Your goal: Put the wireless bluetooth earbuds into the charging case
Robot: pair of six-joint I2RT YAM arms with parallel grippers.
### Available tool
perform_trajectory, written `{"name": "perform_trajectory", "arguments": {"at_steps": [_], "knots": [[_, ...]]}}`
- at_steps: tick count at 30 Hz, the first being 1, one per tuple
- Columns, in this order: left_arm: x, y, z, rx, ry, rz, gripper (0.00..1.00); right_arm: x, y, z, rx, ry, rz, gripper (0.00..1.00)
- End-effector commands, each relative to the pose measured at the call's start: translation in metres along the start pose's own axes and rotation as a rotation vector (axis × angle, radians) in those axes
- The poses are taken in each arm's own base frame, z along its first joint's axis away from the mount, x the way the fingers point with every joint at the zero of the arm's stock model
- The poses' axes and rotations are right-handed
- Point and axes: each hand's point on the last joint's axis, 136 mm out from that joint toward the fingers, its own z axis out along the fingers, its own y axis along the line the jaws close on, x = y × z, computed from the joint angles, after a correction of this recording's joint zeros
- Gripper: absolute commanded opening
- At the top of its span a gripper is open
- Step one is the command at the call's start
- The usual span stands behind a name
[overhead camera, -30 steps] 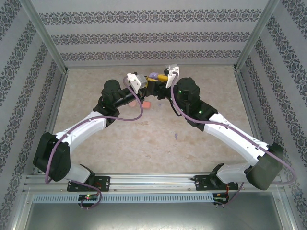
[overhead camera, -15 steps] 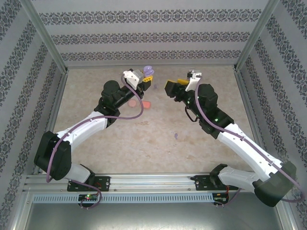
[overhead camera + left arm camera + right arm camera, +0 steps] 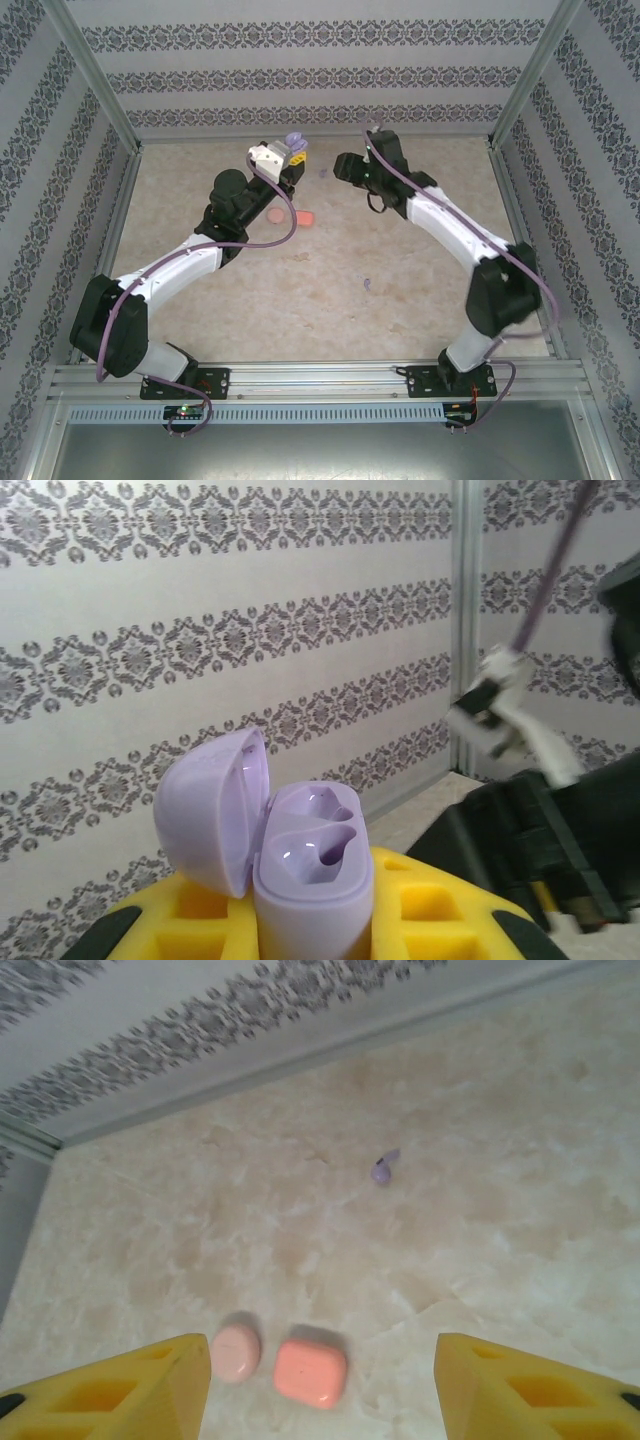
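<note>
Two arms meet over the far end of the table (image 3: 200,300) in the top external view. My left gripper (image 3: 295,158) is pressed tight on the purple charging case (image 3: 293,141) and holds it clear of the surface. The right gripper (image 3: 347,166) hangs just beside it, carrying nothing I can see. On the tabletop I count a purple earbud (image 3: 321,172) near the grippers and what I take for a second purple earbud (image 3: 367,285) well toward the bases. There are also two pinkish pieces, a salmon block (image 3: 305,217) and a pink oval (image 3: 275,215). From the left wrist, the one case stands upright between the yellow fingers (image 3: 470,925), its lid (image 3: 215,810) swung open to the left. Both of its two sockets look empty. From the right wrist, the fingers are spread wide with nothing between them. Below lie one purple bud, one salmon block and one pink oval. I judge the step to be fetching a purple bud. I'd come straight down, pinch across its body without flicking it away, and hold the case level so the stem meets its socket.
</note>
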Motion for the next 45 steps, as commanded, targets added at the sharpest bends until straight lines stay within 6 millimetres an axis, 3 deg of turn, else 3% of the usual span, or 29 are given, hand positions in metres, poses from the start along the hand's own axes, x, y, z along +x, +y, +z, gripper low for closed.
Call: {"name": "perform_trajectory", "arguments": {"at_steps": [1,9,19,30,45], "knots": [[-0.009,0.017,-0.006,-0.067,0.0,-0.027,0.0,0.011,-0.007,0.034,0.045,0.144,0.025,0.61],[0.002,0.032,-0.005,-0.101,0.029,-0.06,0.0,0.013,-0.019,0.119,0.114,0.268,-0.009,0.59],[0.017,0.039,0.002,-0.105,0.052,-0.1,0.0,0.004,-0.035,0.177,0.203,0.201,-0.132,0.58],[0.026,0.042,0.01,-0.092,0.071,-0.15,0.0,0.005,-0.044,0.209,0.214,0.161,-0.11,0.52],[0.035,0.042,0.018,-0.078,0.071,-0.229,0.0,0.015,-0.058,0.222,0.252,0.169,-0.101,0.44]]}}
